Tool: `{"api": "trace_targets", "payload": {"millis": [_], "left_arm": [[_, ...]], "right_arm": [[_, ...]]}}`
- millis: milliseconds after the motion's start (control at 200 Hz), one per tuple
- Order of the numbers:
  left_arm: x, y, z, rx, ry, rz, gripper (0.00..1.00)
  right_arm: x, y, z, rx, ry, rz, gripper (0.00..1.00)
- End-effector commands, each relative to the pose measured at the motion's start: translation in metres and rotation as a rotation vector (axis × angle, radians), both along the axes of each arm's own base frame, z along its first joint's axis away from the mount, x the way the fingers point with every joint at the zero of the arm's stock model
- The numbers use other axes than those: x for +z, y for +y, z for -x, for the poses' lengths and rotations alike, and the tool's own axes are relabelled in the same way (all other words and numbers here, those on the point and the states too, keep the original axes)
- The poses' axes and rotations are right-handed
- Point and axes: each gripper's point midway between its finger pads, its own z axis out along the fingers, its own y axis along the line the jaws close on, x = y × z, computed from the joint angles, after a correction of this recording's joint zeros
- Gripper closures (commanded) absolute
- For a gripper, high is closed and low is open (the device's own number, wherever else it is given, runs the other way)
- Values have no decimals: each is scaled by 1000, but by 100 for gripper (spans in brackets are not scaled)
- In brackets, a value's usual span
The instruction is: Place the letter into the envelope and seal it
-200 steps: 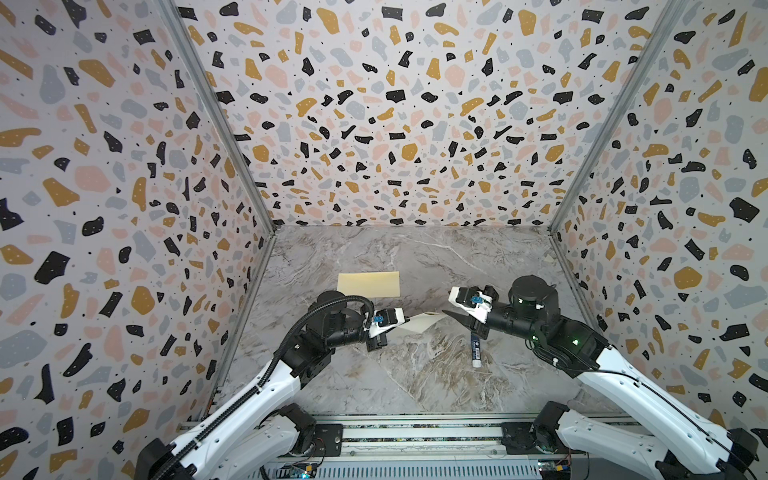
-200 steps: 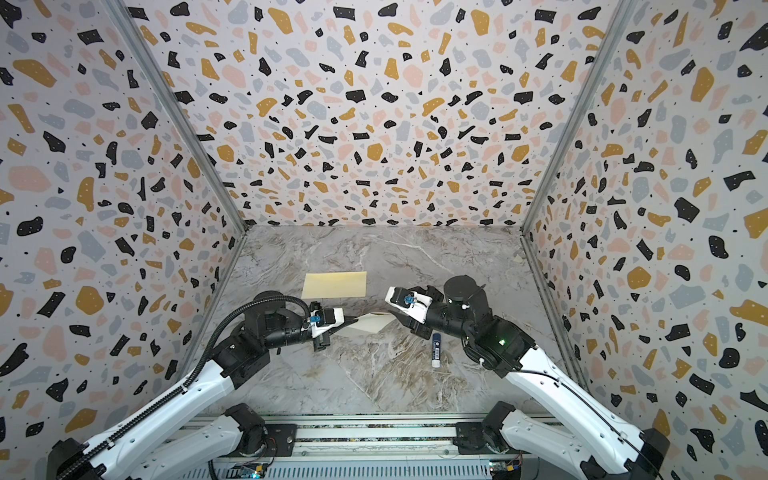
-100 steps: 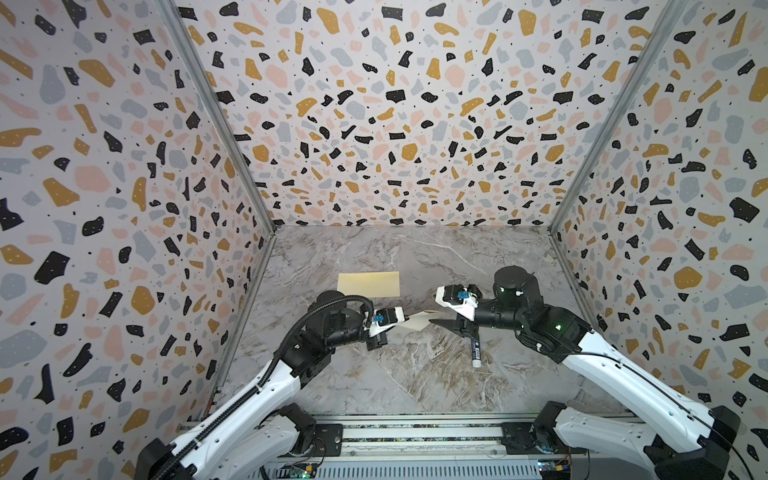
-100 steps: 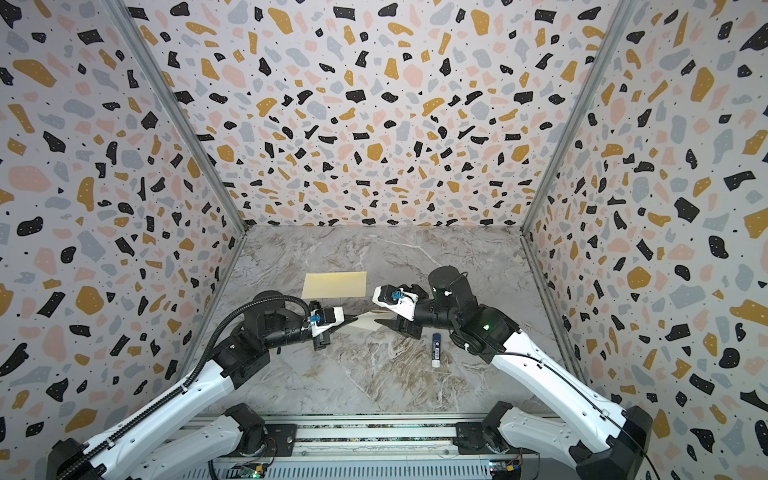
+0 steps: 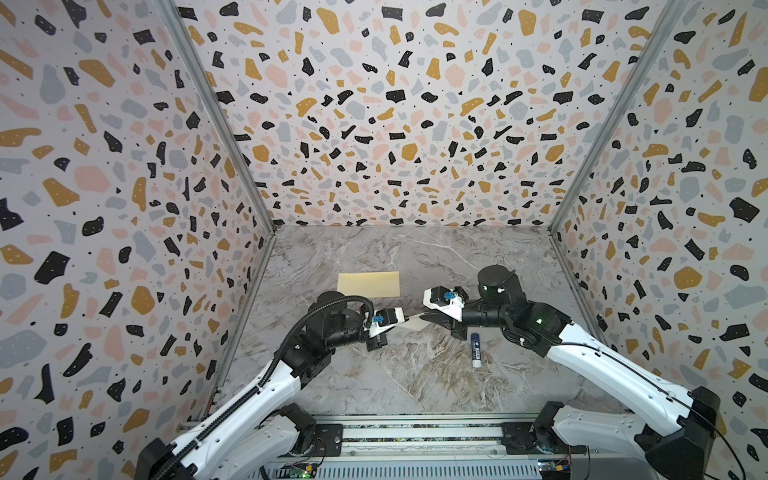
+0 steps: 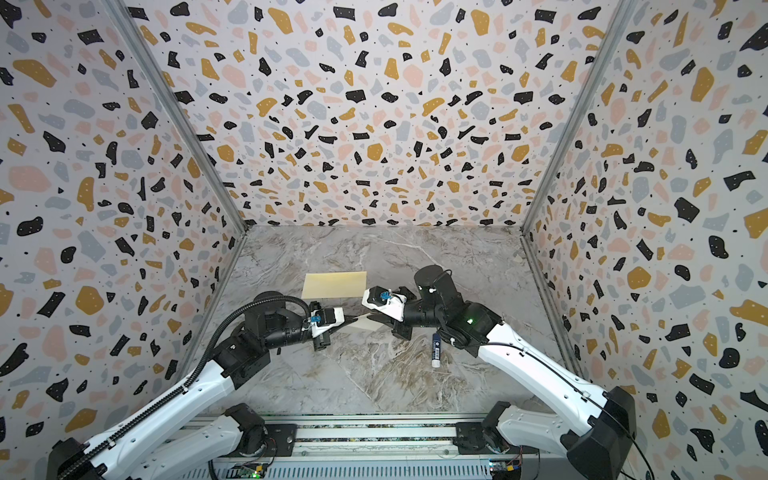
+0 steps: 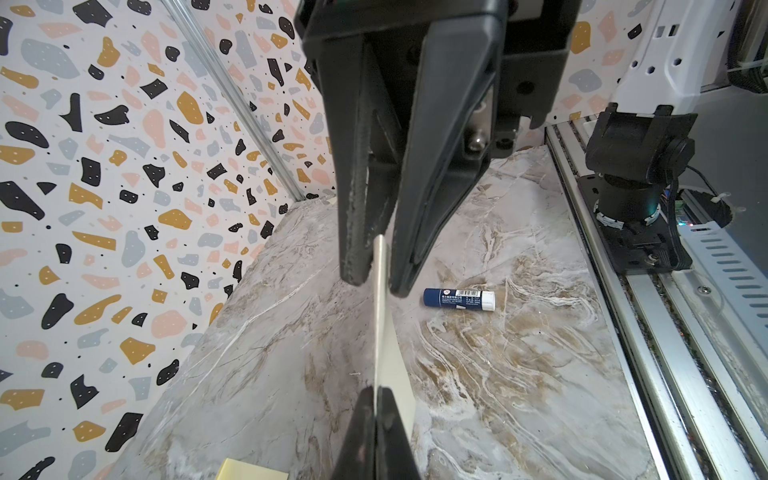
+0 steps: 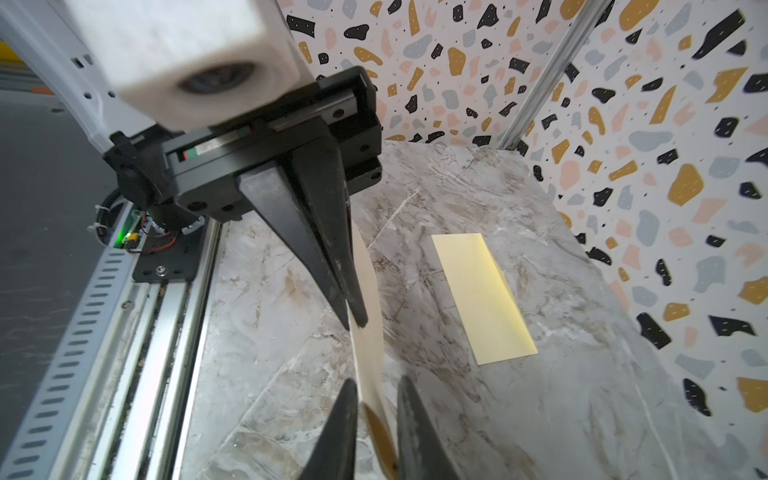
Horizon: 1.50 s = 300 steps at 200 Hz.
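While left gripper point(image 7: 376, 399) pinches the letter point(image 7: 386, 353) and right gripper point(image 8: 377, 386) straddles it, jaws narrowly apart, uneven closing or opposed pulling could crease or tear it.

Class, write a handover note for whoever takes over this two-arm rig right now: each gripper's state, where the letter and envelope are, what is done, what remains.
Left gripper: shut on one end of the tan paper letter, held clear of the grey marble table.
Right gripper: jaws narrowly astride the letter's other end; a firm grip is not clear.
Pale yellow oblong paper envelope: flat on the table behind both grippers, untouched.
Blue-and-white glue stick: lying on the table by the right arm.
Done: letter lifted.
Left: insert the letter, then seal the envelope.
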Motion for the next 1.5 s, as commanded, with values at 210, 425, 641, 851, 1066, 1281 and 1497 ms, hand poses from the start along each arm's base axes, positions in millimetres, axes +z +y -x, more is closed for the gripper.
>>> {"api": "trace_targets", "payload": {"millis": [210, 425, 641, 851, 1066, 1281, 1497], "left_arm": [[6, -1, 3, -15, -32, 21, 100], [5, -2, 2, -15, -24, 18, 95], [3, -2, 1, -13, -21, 14, 89], [2, -2, 1, -12, -17, 12, 95], [0, -3, 1, -16, -7, 8, 100], [-2, -2, -1, -7, -6, 1, 89], [-4, -2, -1, -5, 0, -6, 92]], "right_arm": [[21, 2, 6, 21, -36, -47, 100], [33, -4, 7, 4, -79, -66, 100], [40, -14, 8, -30, -127, -66, 100], [44, -22, 8, -57, -157, -73, 100], [47, -27, 7, -82, -180, -75, 100], [52, -34, 6, -109, -211, -80, 100], [52, -39, 6, -126, -227, -74, 100]]}}
